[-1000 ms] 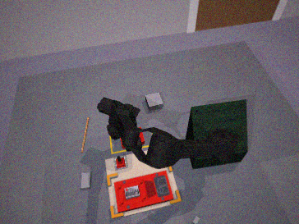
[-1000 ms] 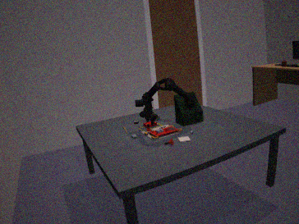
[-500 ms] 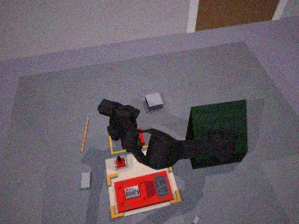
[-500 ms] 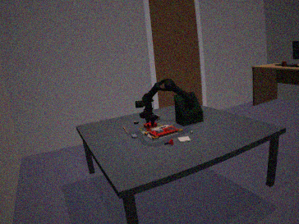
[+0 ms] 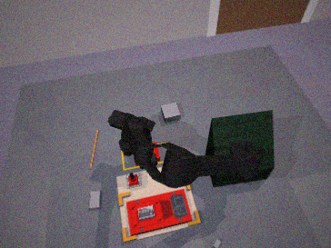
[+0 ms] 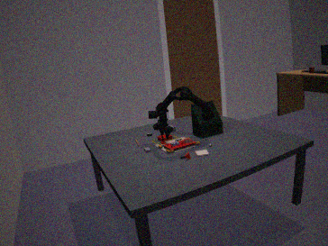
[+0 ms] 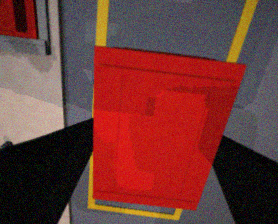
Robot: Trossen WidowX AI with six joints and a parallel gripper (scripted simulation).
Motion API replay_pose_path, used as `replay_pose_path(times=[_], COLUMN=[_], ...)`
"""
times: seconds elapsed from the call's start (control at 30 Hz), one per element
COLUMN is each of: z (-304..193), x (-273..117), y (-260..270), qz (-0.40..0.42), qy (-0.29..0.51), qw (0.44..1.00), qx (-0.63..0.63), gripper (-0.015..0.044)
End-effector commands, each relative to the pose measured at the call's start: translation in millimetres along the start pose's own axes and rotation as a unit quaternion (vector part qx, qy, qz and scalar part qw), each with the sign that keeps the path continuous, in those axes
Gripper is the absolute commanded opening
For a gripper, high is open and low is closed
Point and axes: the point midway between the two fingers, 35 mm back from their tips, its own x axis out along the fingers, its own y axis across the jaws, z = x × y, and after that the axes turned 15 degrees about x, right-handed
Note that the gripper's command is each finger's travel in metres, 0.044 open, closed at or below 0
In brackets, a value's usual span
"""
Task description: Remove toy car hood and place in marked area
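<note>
The hood (image 7: 150,160) (image 5: 157,153) is a flat red panel between the two black fingers of my gripper (image 7: 154,131) (image 6: 165,135). My gripper is shut on its sides. The hood is over the yellow outline of the marked area (image 7: 102,25) (image 5: 132,168); in the wrist view it covers part of the left and right lines, and the near line shows just beyond its lower edge. Whether it touches the table cannot be told. The red toy car (image 5: 136,224) (image 6: 180,146) lies on a pale board beside the area, with a grey engine showing. In the top view the arm hides much of the hood and the fingertips.
A small red fixture with a black knob (image 5: 133,180) (image 7: 17,17) sits on the board near the area. A white block (image 5: 170,112), an orange stick (image 5: 94,150) and a small grey block (image 5: 95,199) lie around. A large dark green box (image 5: 241,139) (image 6: 205,127) stands by the arm.
</note>
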Motion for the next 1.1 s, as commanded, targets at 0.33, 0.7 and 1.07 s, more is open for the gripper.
replay_pose_path(times=[0.33, 0.7, 1.07], z=[2.5, 0.9, 0.9], x=[-46.9, -72.2, -72.2], y=[-1.9, -1.7, -1.7], qz=[0.0, 0.002, 0.002], qy=[0.001, 0.002, 0.002], qw=[1.0, 1.0, 1.0], qx=[0.0, 0.0, 0.0], gripper=[0.044, 0.044, 0.044])
